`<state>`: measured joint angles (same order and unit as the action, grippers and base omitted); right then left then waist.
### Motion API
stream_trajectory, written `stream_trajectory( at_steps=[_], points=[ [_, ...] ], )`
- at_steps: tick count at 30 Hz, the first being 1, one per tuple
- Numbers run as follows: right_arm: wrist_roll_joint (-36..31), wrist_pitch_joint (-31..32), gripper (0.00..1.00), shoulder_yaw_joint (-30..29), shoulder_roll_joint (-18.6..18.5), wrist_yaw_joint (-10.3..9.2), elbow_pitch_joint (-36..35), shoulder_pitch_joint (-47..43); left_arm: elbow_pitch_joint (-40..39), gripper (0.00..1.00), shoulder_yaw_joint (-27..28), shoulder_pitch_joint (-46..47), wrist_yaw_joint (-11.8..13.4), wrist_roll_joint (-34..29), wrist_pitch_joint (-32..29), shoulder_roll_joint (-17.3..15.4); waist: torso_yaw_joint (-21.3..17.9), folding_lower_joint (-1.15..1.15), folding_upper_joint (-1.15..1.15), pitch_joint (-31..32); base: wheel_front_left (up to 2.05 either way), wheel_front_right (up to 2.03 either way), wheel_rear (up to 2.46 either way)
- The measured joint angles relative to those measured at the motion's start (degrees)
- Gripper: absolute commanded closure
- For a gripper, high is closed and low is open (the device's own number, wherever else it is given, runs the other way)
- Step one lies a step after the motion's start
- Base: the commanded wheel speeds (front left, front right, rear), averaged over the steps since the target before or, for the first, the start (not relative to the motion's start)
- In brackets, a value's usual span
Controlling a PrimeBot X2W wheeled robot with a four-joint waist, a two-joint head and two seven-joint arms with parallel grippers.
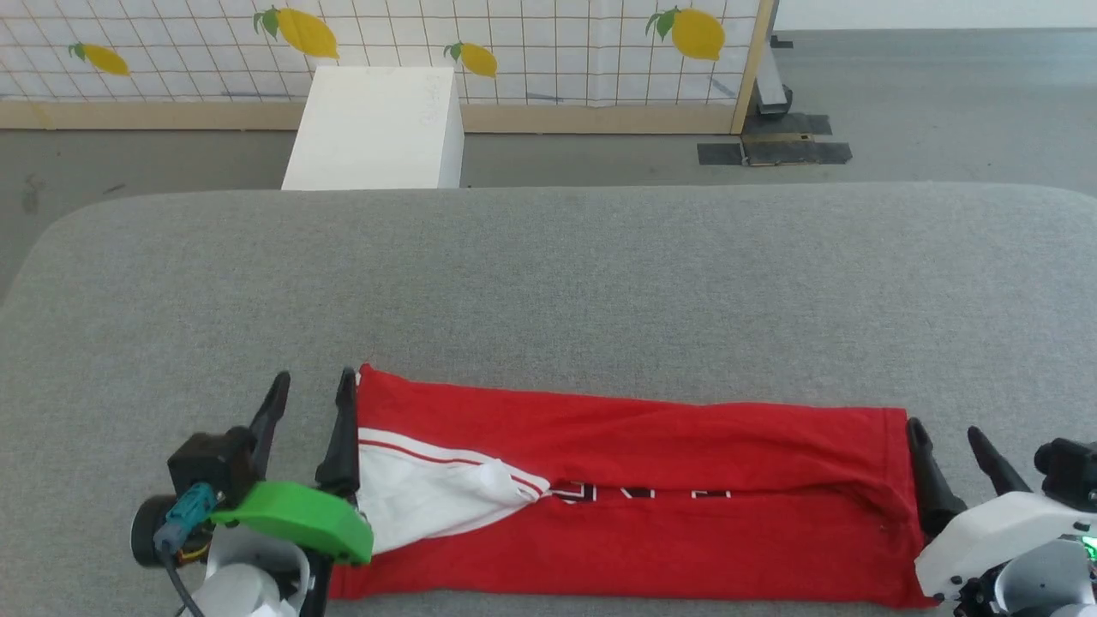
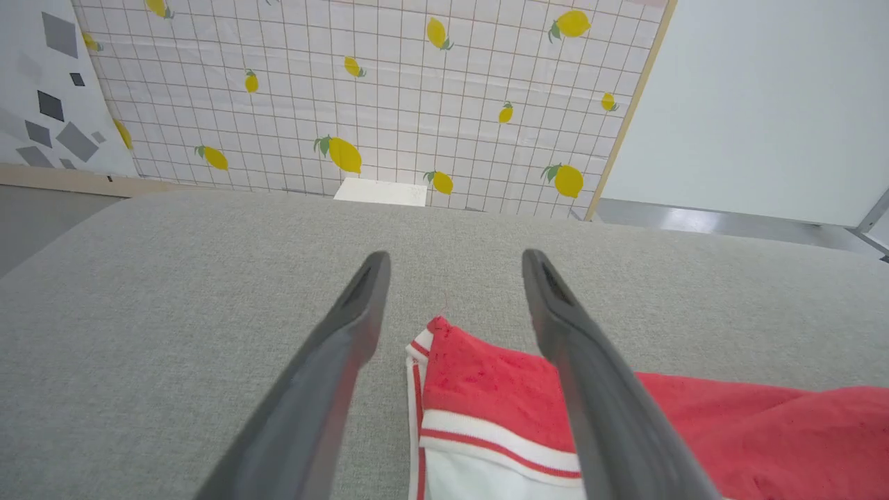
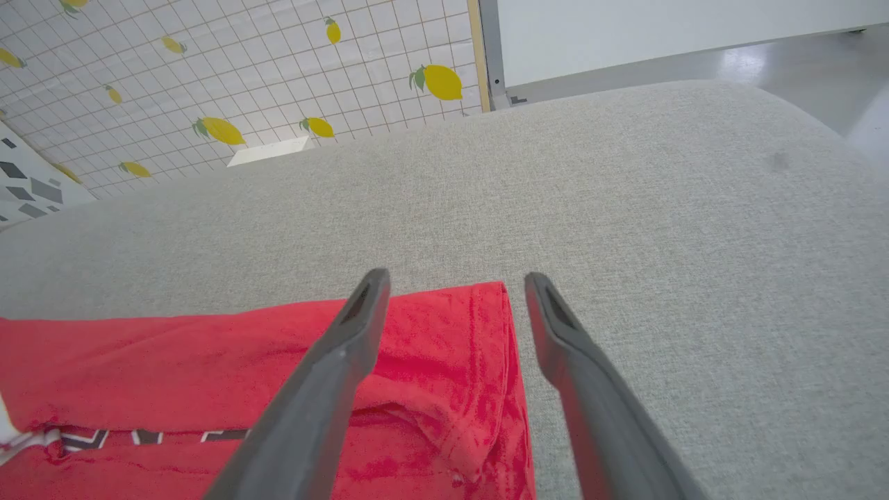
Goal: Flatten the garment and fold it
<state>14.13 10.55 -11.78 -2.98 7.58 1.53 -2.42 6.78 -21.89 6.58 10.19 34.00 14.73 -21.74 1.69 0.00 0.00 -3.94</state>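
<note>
working on a red shirt (image 1: 643,446) doubled lengthwise into a long band on the near part of the grey fabric-covered surface (image 1: 548,283), with white panel and striped trim toward the left end and dark lettering peeking out along the fold line. stationed one at each short end: left gripper (image 1: 313,383) with its inner finger just beside the striped-trim edge, right gripper (image 1: 946,428) with its inner finger just beside the hemmed edge. both spread wide, clasping nothing. looking along the left gripper (image 2: 455,257) from its wrist: far corner of the shirt (image 2: 486,375) lying between the fingers, partly behind the right-hand one, short of the tips; contact impossible to tell. looking along the right gripper (image 3: 456,276): hemmed corner of the shirt (image 3: 430,333) between the fingers, closer to the right-hand one, bare grey cloth beyond the tips. probably set this way for a matched pinch at both ends, keeping the band taut and square for a crosswise fold. judged about midway: flattening and the lengthwise fold done, crosswise folds not yet made. worth minding the bunched ridge near the right gripper and the rumpled white tip near the left, likely to pull crooked under an uneven lift.
</note>
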Motion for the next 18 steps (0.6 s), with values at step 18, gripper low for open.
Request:
stream_trajectory(
  at_steps=[18],
  points=[
    [-1.78,13.55,0.0,-2.63,0.04,0.0,21.97,11.04,2.52,0.0,15.49,1.66,-6.58,-16.28,0.01,11.17,-1.82,0.0,0.0,0.27,0.0,0.0,0.0]
  ],
)
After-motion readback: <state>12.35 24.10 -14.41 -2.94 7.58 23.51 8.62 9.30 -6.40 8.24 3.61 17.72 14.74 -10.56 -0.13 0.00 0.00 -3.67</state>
